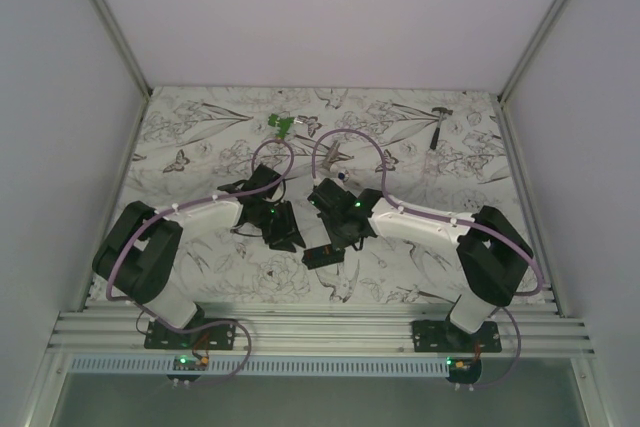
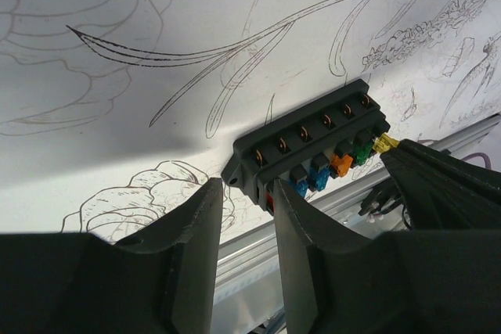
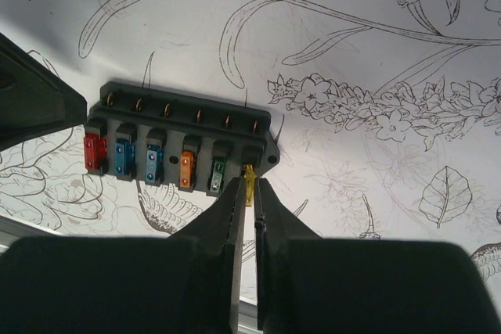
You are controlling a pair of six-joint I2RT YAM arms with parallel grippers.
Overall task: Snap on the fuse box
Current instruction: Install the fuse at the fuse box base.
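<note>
Near the front of the table (image 1: 480,162): the fuse box (image 1: 323,255) lies flat, in the middle.
Box long side: runs from 9 to 3 o'clock in the right wrist view.
Right pincer (image 3: 249,189): narrow, pinching the yellow fuse (image 3: 250,180) at the 3 o'clock end slot.
Left pincer (image 2: 244,189): partly open, holding nothing, by the box's other end.
Nearer one: the right; I think its push goes toward 12 o'clock.

Both arms fold inward from their bases, L arm (image 1: 190,217) and R arm (image 1: 430,219) nearly meeting at centre, wrists pitched down. The left hand (image 2: 246,187) sits low, fingers parted w/ nothing between them. The right hand (image 3: 248,187) is almost closed, tips pinching a yellow fuse (image 3: 250,171).
</note>
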